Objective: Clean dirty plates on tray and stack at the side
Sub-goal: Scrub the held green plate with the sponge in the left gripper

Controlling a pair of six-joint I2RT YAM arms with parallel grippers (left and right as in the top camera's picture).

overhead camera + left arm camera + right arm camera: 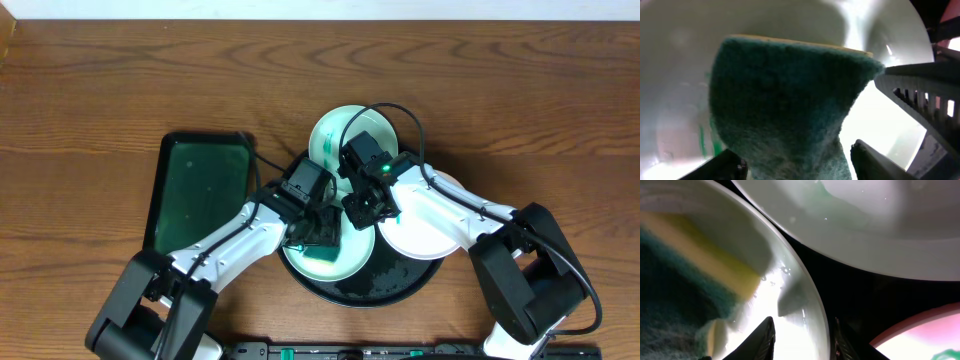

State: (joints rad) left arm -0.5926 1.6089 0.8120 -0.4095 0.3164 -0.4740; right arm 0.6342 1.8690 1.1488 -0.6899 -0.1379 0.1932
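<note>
While the left fingers [875, 161] clamped the sponge [785, 100] against the near mint plate [352, 258], the right fingers [765, 337] sat narrow astride that plate's rim, not pinching it. That plate lay front-left on the tray [400, 285]. The white plate [425, 225] was on the tray's right and the far mint plate [335, 135] at its far edge. No plate was on the green tray [195, 190] or stacked on the tabletop. Likely early: one plate mid-scrub, two more and all stacking left.
</note>
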